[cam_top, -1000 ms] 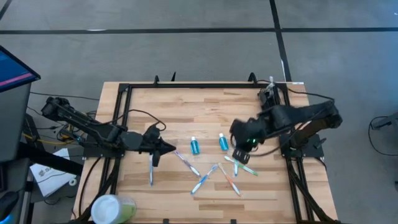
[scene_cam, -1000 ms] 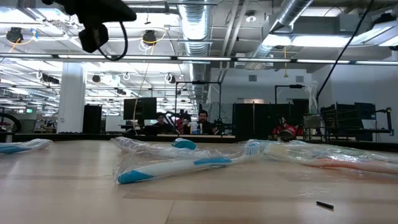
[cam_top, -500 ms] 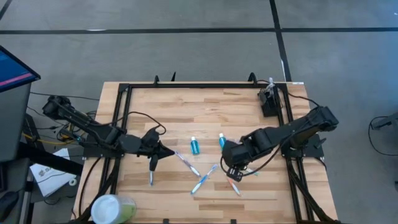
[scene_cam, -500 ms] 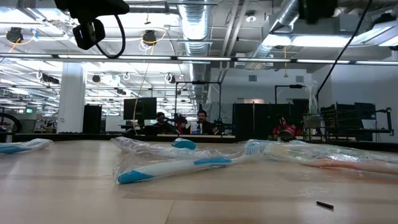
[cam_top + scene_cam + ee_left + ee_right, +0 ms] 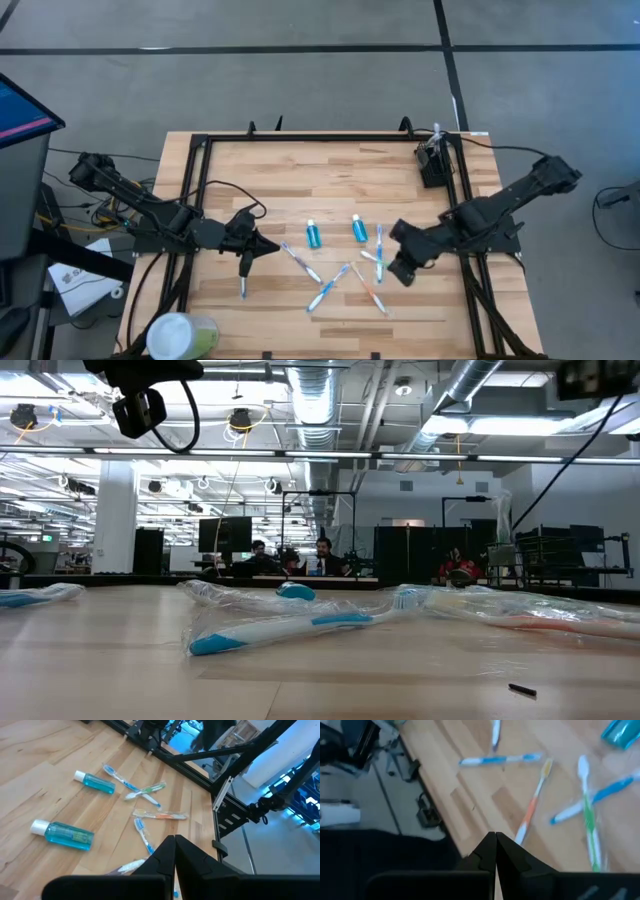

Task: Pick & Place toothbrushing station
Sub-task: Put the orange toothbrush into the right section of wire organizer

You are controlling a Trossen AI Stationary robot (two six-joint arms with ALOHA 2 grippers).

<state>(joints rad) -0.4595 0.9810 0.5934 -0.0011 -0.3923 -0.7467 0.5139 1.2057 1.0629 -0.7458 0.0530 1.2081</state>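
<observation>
Two arms at table: both grippers pressed shut, nothing held.
High view, landmark: toothbrushing station (image 5: 432, 165), small black holder upright at far right corner of wooden table (image 5: 280, 170), just inside black frame rail (image 5: 330, 137).
High view, right gripper (image 5: 400, 272): well apart from the station, toward the near edge, jaws closed and empty, just beside the scattered toothbrushes.
High view, left gripper (image 5: 272, 246): far across the table from the station, jaws closed and empty, above bare wood.
High view, toothbrushes: blue-and-white toothbrush (image 5: 379, 239) nearest the station; orange toothbrush (image 5: 370, 290) and blue toothbrush (image 5: 328, 288) farther off, near the front edge; lone toothbrush (image 5: 242, 281) farthest, under the left arm.
High view, bottles: two blue bottles, right bottle (image 5: 358, 228) closer to the station than left bottle (image 5: 314, 235).
High view, cup: pale-green cup (image 5: 180, 335) with white lid at the corner diagonally opposite the station.
Low view: wrapped toothbrush (image 5: 285, 630) lying flat on the tabletop; second wrapped brush (image 5: 530, 618) beside it; people (image 5: 322, 557) seated far behind in the room; station in sight at the right.
Left wrist view: fingers (image 5: 162, 862) meeting tip to tip, shut; both bottles and several brushes on wood beyond; station not seen.
Right wrist view: fingers (image 5: 485, 852) closed together; green toothbrush (image 5: 589, 832) crossing a blue one; orange brush alongside; station out of frame.
</observation>
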